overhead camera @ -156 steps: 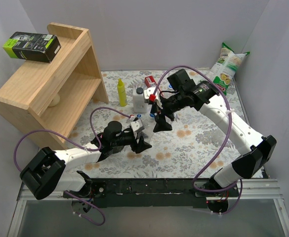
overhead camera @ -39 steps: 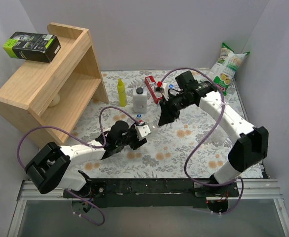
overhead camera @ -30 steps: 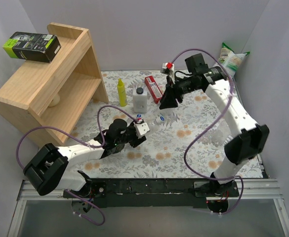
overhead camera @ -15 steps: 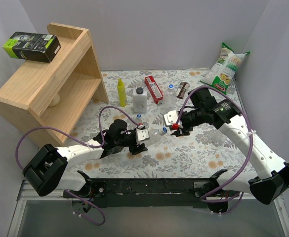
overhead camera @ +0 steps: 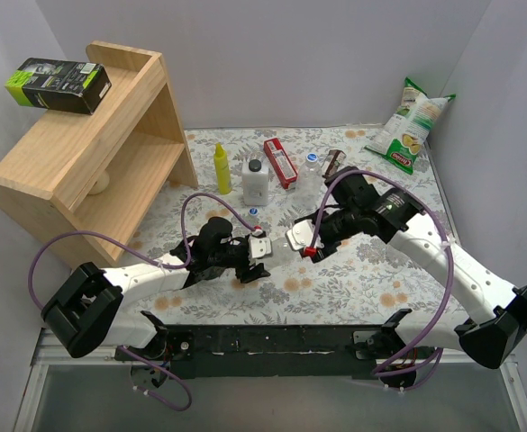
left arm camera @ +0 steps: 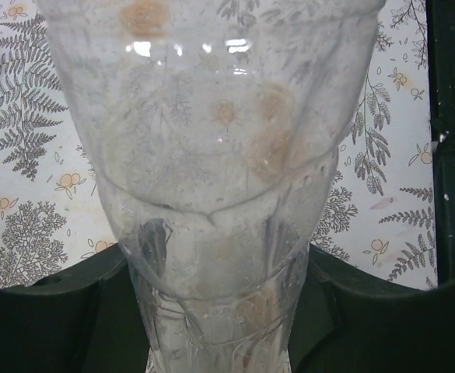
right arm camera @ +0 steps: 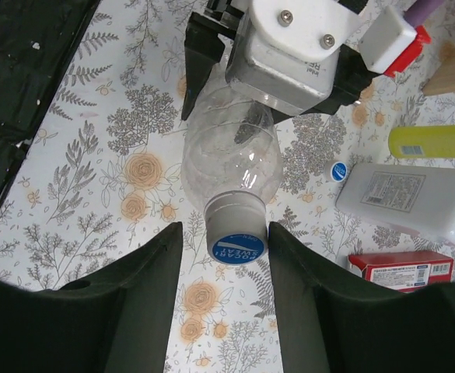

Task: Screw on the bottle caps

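Note:
A clear bottle lies level above the table, and my left gripper is shut on its body. Its neck points right and carries a bottle cap with pale sides and a blue top. My right gripper is open, one finger on each side of that cap. There is a clear gap on the left and hardly any on the right. From above, the two grippers face each other mid-table. A loose blue cap lies on the cloth. A second clear bottle stands at the back, capped.
Behind the grippers stand a white black-capped bottle, a yellow bottle, a red box and a brown packet. A snack bag leans at the back right. A wooden shelf carrying a black box fills the left.
My right arm has moved a little lower and sideways by the bottle's neck, so the cap now sits between its fingers. The left gripper has kept the bottle almost still.

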`<state>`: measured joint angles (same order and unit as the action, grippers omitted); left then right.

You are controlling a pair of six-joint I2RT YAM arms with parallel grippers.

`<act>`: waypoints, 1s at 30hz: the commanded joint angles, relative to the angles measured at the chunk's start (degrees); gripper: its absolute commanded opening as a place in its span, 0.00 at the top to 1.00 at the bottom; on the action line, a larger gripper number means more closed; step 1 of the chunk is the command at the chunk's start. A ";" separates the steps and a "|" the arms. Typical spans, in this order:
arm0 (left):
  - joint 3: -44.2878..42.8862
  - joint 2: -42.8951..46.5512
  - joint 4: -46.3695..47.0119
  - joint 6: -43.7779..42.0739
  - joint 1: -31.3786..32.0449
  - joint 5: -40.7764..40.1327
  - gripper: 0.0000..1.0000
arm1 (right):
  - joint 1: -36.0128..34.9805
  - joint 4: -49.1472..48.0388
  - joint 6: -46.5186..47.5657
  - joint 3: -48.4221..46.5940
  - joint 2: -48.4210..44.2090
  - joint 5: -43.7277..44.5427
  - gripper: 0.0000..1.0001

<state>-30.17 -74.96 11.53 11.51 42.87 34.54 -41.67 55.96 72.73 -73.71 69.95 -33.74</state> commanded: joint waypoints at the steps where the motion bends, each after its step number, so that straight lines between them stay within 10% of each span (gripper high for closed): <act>1: -1.99 0.96 0.25 -0.87 -0.25 1.14 1.00 | -1.13 1.16 1.72 1.03 0.27 1.04 0.47; 10: -1.29 1.13 2.18 -1.22 -0.16 -0.26 1.00 | 0.35 1.07 -5.66 0.42 4.21 4.91 0.98; 20: -2.61 -1.15 14.75 3.00 0.81 -20.13 1.00 | 6.16 12.51 -36.59 -16.28 22.42 -20.32 0.98; 30: -0.33 2.70 9.57 12.99 0.19 -13.57 1.00 | 17.24 -9.21 -52.01 -22.97 17.69 -27.35 0.32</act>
<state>-30.09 -75.72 19.55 18.04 43.31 16.78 -26.35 54.96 27.53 -95.81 92.95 -52.51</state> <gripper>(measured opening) 0.523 0.655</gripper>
